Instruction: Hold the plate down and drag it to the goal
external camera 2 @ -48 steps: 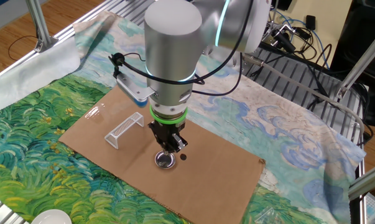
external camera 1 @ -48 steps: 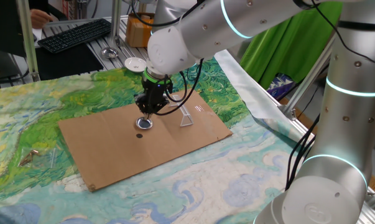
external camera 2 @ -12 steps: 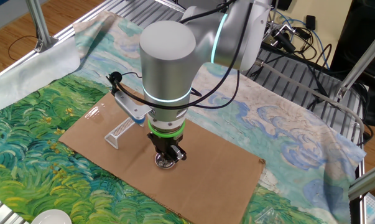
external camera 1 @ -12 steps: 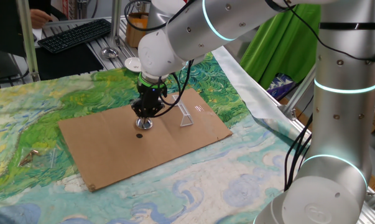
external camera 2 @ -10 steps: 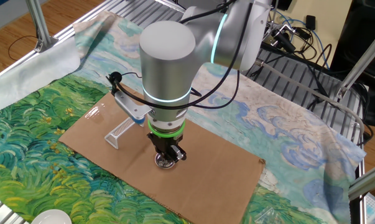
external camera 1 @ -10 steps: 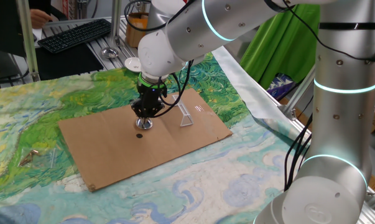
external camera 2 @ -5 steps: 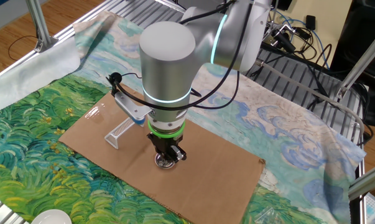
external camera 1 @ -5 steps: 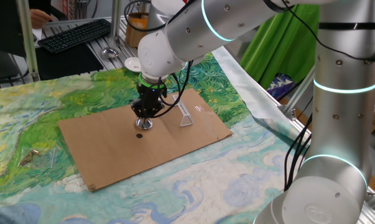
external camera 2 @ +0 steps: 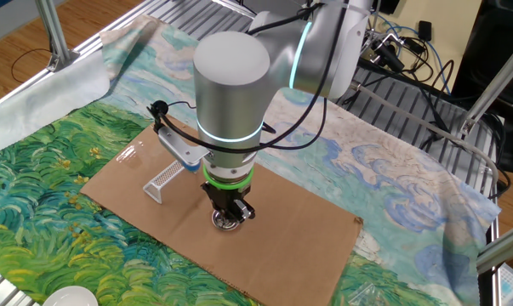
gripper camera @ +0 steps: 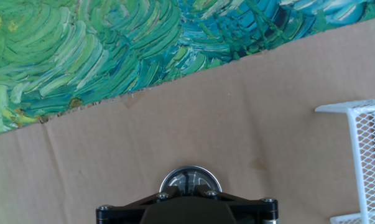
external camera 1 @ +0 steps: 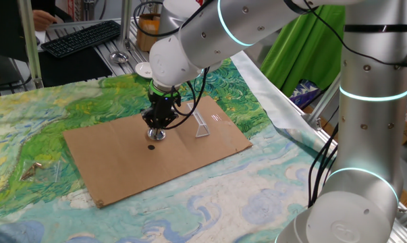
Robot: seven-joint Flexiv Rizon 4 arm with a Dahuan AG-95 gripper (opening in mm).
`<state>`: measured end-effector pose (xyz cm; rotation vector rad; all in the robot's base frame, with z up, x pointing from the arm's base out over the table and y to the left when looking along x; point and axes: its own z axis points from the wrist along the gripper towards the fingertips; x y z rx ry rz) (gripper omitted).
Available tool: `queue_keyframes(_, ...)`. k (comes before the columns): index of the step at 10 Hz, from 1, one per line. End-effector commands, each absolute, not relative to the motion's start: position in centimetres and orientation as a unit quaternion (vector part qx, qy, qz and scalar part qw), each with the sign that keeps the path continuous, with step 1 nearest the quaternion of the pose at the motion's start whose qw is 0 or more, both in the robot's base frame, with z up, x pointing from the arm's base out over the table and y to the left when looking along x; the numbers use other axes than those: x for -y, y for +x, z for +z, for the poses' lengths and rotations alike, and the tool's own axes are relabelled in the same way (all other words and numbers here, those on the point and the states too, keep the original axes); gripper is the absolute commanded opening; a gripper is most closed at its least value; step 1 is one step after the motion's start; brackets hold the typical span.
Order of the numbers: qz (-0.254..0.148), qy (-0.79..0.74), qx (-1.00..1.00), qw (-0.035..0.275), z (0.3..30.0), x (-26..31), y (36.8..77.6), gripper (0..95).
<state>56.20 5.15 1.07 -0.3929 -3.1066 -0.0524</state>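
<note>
I've got the hand (external camera 2: 228,215) down on the plate (external camera 2: 225,222), fingertips together as far as I can judge, pressing on the dish rather than clamped around it. The hand view shows only the hand's black body over the near half of the plate (gripper camera: 190,180), so I can't confirm actual contact force, only that the tip sits right on top of it.

Plate location: on the cardboard sheet (external camera 1: 122,162), roughly mid-sheet, with the small black dot (external camera 1: 150,145) just beside it. In one fixed view the plate (external camera 1: 156,134) peeks out below the hand (external camera 1: 158,127).

The goal (external camera 1: 202,128), the whitish wedge frame, stands on the same sheet, apart from the plate, nearer the sheet's far edge. From the hand view it's at the right edge of frame (gripper camera: 364,155), mesh face (external camera 2: 164,179) visible. From the other fixed view it's to the left of the hand.

My read on step: hold-down looks established, drag not yet begun. The plate is clear of the goal.

Next move, as I see it: keep downward pressure and slide laterally across the cardboard toward the wedge. Needs steady normal force; a shiny metal dish on cardboard could slip out from under the tip if I lift or tilt. Also need to line up with the frame's open side so the plate enters and doesn't shove the wedge.
</note>
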Motion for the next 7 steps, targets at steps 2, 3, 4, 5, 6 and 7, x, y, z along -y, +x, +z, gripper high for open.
queue_keyframes(2, -0.016, -0.122, 0.992, 0.004, 0.95, -4.93, 56.26, 0.0)
queue_keyframes(3, -0.016, -0.121, 0.992, 0.004, 0.9, -4.84, 56.3, 0.0)
queue_keyframes(4, -0.015, -0.12, 0.993, 0.004, 0.87, -4.76, 56.33, 0.0)
queue_keyframes(5, -0.015, -0.119, 0.993, 0.003, 0.8, -4.61, 56.38, 0.0)
queue_keyframes(6, -0.015, -0.117, 0.993, 0.003, 0.7, -4.42, 56.44, 0.0)
queue_keyframes(7, -0.015, -0.116, 0.993, 0.003, 0.71, -4.32, 56.46, 0.0)
